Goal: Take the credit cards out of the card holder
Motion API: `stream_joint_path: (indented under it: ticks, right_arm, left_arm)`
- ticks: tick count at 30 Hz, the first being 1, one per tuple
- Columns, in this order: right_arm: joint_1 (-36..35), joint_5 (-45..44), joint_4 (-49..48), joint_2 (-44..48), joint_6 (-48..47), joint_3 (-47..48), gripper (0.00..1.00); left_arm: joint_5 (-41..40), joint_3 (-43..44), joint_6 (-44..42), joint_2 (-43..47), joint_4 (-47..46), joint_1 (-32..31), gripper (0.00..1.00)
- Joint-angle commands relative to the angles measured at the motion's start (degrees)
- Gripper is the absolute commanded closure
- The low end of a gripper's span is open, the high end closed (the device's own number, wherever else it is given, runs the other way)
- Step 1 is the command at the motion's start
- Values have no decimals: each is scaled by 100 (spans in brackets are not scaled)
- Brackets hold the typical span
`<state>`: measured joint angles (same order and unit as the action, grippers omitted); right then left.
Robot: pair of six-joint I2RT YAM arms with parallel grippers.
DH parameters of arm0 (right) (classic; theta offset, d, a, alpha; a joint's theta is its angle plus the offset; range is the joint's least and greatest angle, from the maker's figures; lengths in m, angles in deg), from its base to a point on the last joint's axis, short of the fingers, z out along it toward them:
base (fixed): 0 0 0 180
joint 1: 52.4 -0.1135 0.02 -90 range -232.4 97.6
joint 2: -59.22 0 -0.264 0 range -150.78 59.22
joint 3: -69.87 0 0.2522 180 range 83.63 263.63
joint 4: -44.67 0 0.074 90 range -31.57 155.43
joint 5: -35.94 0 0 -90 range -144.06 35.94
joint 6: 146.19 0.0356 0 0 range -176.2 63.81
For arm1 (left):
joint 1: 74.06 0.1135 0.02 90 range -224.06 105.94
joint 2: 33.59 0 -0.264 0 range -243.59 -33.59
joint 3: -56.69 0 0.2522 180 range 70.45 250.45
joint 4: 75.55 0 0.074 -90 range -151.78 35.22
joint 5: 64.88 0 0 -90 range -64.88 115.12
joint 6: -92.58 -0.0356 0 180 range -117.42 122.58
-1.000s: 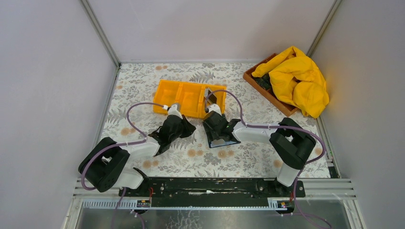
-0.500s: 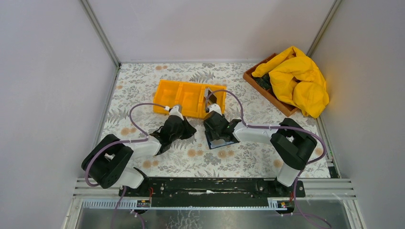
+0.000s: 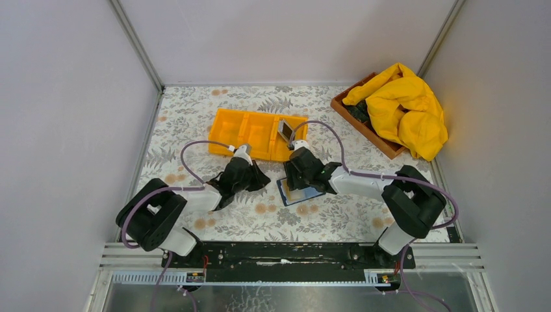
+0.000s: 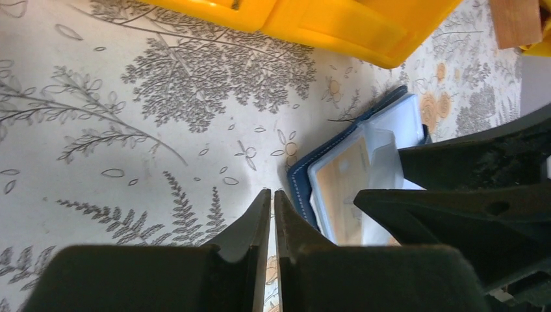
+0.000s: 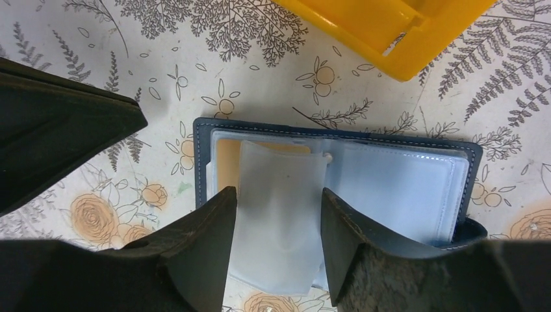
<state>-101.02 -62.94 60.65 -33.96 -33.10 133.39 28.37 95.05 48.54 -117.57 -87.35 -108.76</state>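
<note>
The card holder (image 3: pixel 300 194) lies open on the floral table, dark blue with clear sleeves. It shows in the right wrist view (image 5: pixel 396 179) and the left wrist view (image 4: pixel 305 174). A tan-orange credit card (image 5: pixel 227 162) sits in its left sleeve. A grey card (image 3: pixel 284 130) stands in the right compartment of the orange tray (image 3: pixel 242 130). My right gripper (image 5: pixel 278 195) is open, low over the holder, its fingers on either side of a raised clear sleeve (image 5: pixel 281 234). My left gripper (image 4: pixel 272 195) is shut and empty, just left of the holder.
The orange tray's near wall (image 5: pixel 390 29) lies just beyond the holder. A wooden tray (image 3: pixel 364 127) with a yellow cloth (image 3: pixel 406 107) stands at the back right. Grey walls close in the table on both sides.
My right arm has swung and its gripper has turned a little in place, showing more of the holder. My left gripper has stayed beside the holder.
</note>
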Motion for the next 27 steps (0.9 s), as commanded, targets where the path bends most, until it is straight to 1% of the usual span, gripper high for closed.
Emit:
stream_joint_path:
  ticks: [1, 10, 15, 21, 27]
  right_arm:
    - [248, 614, -411, 284, 187, -152, 45]
    - [802, 1987, -1135, 547, 591, -668, 46]
    - [1015, 2651, -1559, 689, 854, -897, 45]
    - [1065, 2979, -1786, 781, 984, -988, 45]
    - [1074, 3026, -1797, 762, 973, -1024, 45]
  left_arm:
    - [474, 4, 23, -106, -821, 51, 89]
    - [1388, -66, 183, -471, -1844, 51, 86]
    - [1530, 74, 242, -748, -1807, 42, 87]
    - [1591, 283, 185, -977, -1663, -83, 88]
    - [1554, 532, 196, -1228, -1611, -397, 89]
